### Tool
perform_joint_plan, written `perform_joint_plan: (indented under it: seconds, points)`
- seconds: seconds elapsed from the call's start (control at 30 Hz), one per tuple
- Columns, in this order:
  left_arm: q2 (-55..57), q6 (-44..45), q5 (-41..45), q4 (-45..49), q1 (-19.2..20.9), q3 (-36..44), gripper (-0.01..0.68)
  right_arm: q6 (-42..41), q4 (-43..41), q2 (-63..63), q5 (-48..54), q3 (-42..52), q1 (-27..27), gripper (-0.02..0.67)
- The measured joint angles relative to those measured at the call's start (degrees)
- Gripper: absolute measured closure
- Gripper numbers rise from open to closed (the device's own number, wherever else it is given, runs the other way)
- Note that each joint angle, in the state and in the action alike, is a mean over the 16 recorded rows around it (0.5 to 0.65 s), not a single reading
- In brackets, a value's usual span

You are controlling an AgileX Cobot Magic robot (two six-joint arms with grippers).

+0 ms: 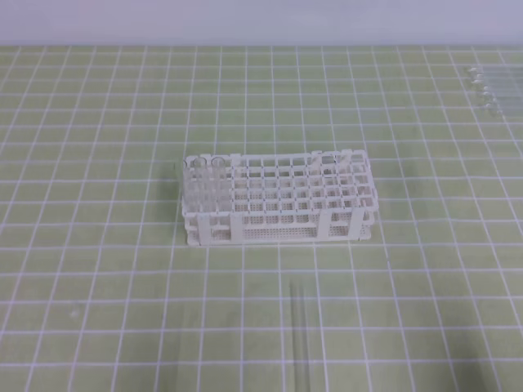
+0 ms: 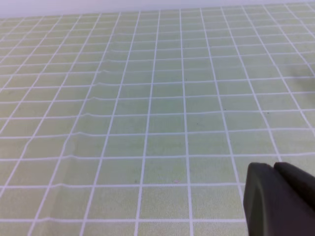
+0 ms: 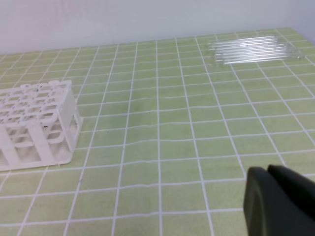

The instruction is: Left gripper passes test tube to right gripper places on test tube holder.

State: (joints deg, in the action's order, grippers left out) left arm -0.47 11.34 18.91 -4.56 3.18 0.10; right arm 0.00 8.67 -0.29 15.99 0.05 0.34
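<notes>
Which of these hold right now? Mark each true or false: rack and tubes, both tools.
1. The test tube holder stands upright on the green grid mat. True.
2. A test tube lies on the mat in front of the holder. True.
3. The right tool grips a tube. False: it holds nothing.
4. Spare tubes lie stacked inside the holder. False: they lie on the mat, apart from it.
5. The left tool is shut. True.

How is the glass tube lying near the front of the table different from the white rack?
The test tube is see-through glass; the rack is solid white plastic. The test tube is one thin stick lying flat on the green mat; the rack is a wide box full of little square holes, standing up. The test tube lies in front of the rack, apart from it. Both rest on the same checked mat.
</notes>
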Motion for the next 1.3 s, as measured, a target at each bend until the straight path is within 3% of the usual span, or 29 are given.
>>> perform_joint_plan:
  seconds: [1.3]
  points:
    - [-1.1, -0.5, -3.6, -1.3, 0.0, 0.5, 0.674, 0.0, 0.0, 0.0, 0.0, 0.0, 0.0, 0.666]
